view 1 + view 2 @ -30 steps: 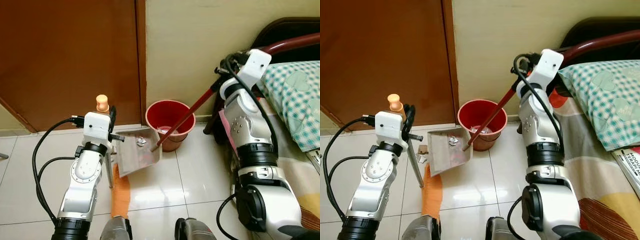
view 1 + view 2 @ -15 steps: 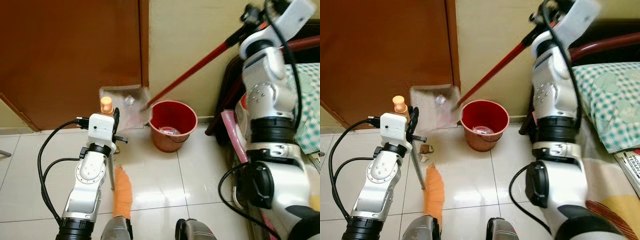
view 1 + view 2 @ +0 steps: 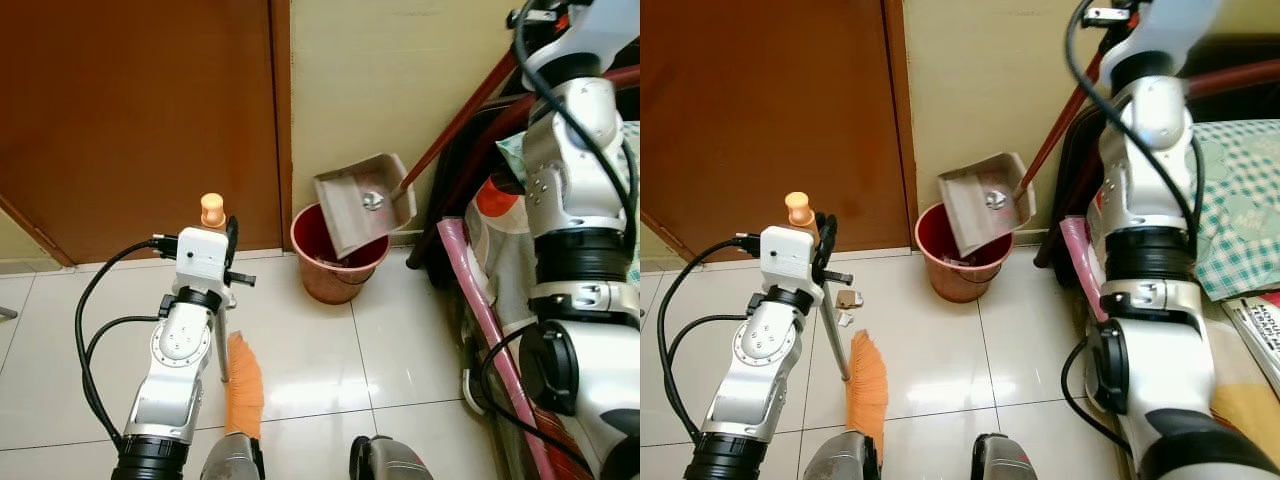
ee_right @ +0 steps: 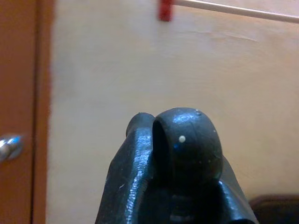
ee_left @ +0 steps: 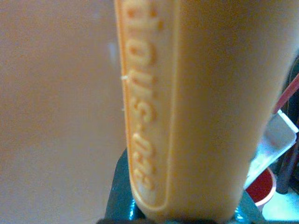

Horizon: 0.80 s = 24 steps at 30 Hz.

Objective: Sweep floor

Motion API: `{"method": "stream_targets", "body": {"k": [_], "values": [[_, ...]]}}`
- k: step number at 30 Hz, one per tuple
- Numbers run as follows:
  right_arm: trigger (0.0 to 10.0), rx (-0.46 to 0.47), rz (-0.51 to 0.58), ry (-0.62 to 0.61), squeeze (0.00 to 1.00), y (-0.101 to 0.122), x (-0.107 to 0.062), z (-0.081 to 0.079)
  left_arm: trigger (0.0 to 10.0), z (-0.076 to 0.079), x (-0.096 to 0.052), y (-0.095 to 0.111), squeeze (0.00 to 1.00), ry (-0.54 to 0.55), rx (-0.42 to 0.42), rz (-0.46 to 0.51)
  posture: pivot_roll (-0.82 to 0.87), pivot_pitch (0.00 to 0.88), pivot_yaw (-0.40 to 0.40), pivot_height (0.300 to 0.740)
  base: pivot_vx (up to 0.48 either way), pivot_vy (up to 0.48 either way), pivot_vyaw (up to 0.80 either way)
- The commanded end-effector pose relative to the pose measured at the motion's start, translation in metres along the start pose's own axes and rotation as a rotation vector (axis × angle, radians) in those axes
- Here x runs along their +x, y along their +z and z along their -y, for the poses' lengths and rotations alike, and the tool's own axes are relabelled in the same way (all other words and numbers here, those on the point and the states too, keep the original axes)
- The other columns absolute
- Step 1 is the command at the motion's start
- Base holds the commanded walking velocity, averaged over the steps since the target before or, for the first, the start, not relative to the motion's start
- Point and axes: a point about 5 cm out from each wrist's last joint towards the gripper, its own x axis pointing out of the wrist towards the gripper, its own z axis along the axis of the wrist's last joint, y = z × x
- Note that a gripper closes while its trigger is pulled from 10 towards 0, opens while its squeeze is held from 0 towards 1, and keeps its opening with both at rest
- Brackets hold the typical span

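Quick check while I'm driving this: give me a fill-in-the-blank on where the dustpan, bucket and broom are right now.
1. The grey dustpan is tilted over the red ____.
2. The crumpled scrap lies in the ____.
3. The orange broom has its bristles on the ____.
4. The left gripper grips the broom's orange ____.

Missing words: bucket; dustpan; floor; handle

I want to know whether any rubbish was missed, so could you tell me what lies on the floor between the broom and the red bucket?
In the right eye view, small scraps lie on the white tile between the broom and the red bucket, by the door.
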Motion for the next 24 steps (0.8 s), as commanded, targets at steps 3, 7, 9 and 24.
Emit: {"method": "stream_targets", "body": {"k": [3, 7, 9, 24], "values": [[10.0, -0.035, 0.093, 0.051, 0.00, 0.012, -0.001, -0.011, 10.0, 0.007, -0.001, -0.006, 0.00, -0.019, -0.028, -0.033, -0.02, 0.088, -0.038, 0.740, 0.000, 0.000, 0.00], [10.0, -0.077, 0.108, 0.145, 0.00, 0.006, -0.009, -0.030, 10.0, 0.007, -0.002, -0.007, 0.00, -0.017, -0.027, -0.035, -0.01, 0.091, -0.042, 0.740, 0.000, 0.000, 0.00], [10.0, -0.081, 0.101, 0.198, 0.00, 0.001, -0.014, -0.038, 10.0, 0.007, -0.002, -0.006, 0.00, -0.016, -0.027, -0.035, -0.01, 0.091, -0.044, 0.740, 0.000, 0.000, 0.00], [10.0, -0.350, 0.104, 0.834, 0.00, -0.038, -0.082, -0.099, 10.0, 0.012, 0.002, -0.006, 0.00, -0.012, -0.036, -0.027, -0.02, 0.086, -0.057, 0.740, 0.000, 0.000, 0.00]]}}
